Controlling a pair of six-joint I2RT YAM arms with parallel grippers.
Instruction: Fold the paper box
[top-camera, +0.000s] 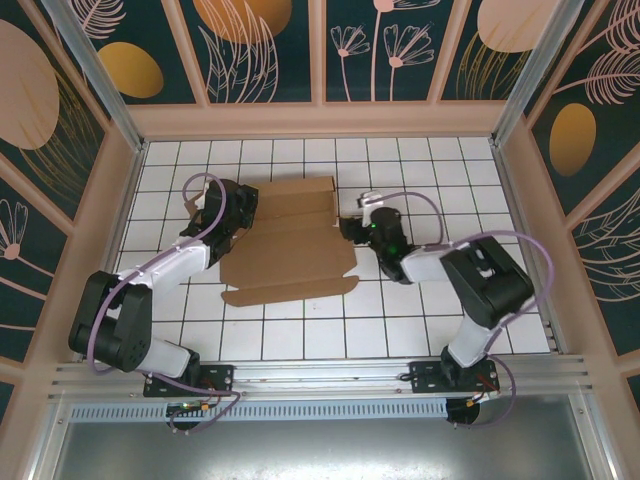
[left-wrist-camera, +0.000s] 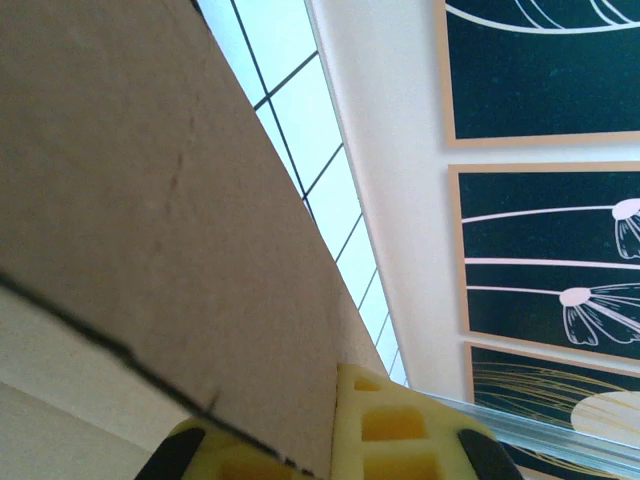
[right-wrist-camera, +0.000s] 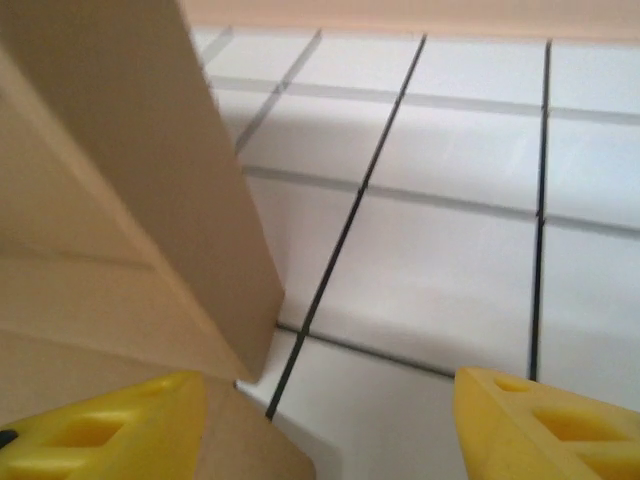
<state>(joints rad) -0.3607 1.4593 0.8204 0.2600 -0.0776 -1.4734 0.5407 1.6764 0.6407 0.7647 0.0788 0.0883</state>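
Mid-frame in the top view, the box (top-camera: 290, 245) is anchored by the left gripper (left-wrist-camera: 295, 430) — clamped on a raised flap, apparently to steady it — while the right gripper (right-wrist-camera: 330, 395) is held wide beside the opposite flap, gripping nothing.

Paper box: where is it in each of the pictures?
Top external: the paper box lies in the middle of the floor.
Left wrist: the paper box is on the left, close up.
Right wrist: the paper box is at the left.
Shared landmark: the white floor tiles with dark lines.
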